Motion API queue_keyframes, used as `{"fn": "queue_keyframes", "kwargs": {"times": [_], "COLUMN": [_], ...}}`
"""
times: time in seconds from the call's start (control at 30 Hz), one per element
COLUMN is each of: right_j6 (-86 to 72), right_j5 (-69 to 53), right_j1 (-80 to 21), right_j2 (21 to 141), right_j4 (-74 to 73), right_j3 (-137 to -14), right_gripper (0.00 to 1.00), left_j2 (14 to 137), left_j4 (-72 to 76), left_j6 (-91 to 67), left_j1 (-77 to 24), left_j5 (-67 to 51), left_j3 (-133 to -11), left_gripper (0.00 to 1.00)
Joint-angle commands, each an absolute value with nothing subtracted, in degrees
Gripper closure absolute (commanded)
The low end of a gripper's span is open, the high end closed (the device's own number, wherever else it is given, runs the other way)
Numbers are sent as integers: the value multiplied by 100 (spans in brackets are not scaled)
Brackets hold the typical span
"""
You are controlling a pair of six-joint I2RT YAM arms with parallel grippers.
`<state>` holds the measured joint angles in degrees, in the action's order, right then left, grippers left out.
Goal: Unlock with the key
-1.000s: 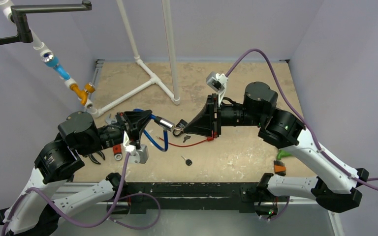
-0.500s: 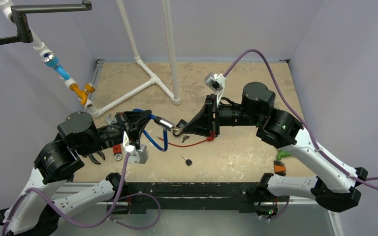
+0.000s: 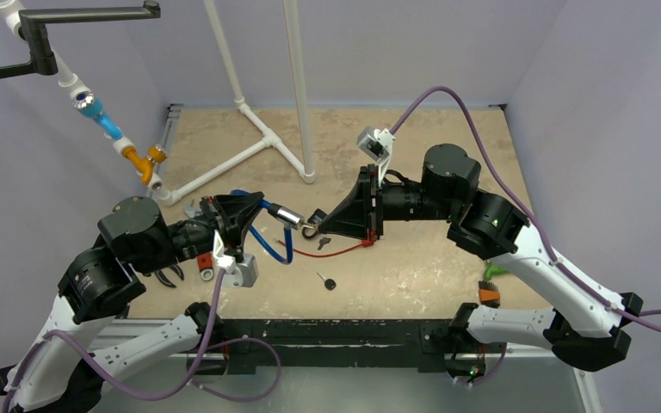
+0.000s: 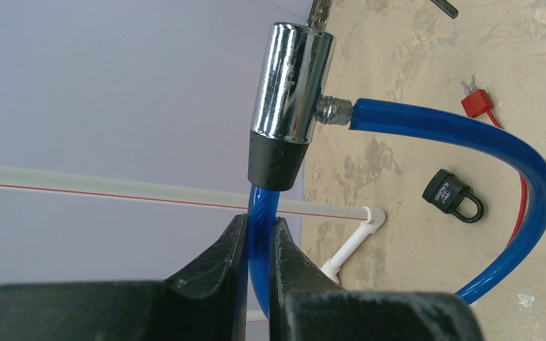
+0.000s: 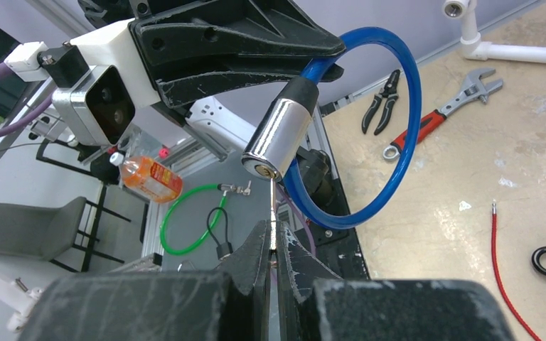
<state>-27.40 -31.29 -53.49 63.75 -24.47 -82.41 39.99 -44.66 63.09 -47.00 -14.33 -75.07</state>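
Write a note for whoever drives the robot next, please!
Left hand: shut on the blue cable, just below the chrome lock cylinder, held off the table.
Right hand: shut on the key, its tip at the cylinder's keyhole end.
Done: lock and key picked up and lined up.
To do: push the key fully in if it isn't already, turn it, pull the lock open.

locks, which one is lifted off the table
The blue cable lock with the chrome barrel: the left gripper holds its cable in the air, while the small black padlock lies on the table.
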Motion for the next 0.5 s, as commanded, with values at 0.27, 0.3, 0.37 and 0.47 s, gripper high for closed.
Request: {"fn": "queue_keyframes", "kwargs": {"times": [0.27, 0.3, 0.37, 0.47], "right_j6": [-2748, -2763, -2777, -2790], "right_j5": [-3254, -3282, -3300, -3318], "right_j1": [-5309, -5309, -5313, -5309], "right_j2": [6284, 6296, 6324, 6354], "right_j4": [-2201, -2171, -2153, -2128], "right_j3": [-8268, -8278, -8283, -8267], "right_gripper": [100, 100, 100, 100], "left_j2": [3903, 3902, 3903, 3902], "left_j4": [-4074, -4071, -4071, -4075], "left_j6": [6468, 6468, 6468, 6472], "left_j1": [-4702, -4707, -4702, -4704], "left_j5": [-1456, -1454, -1459, -1445], "left_j3": [-7436, -7440, -7443, -7462], "left_gripper": [100, 100, 100, 100]}}
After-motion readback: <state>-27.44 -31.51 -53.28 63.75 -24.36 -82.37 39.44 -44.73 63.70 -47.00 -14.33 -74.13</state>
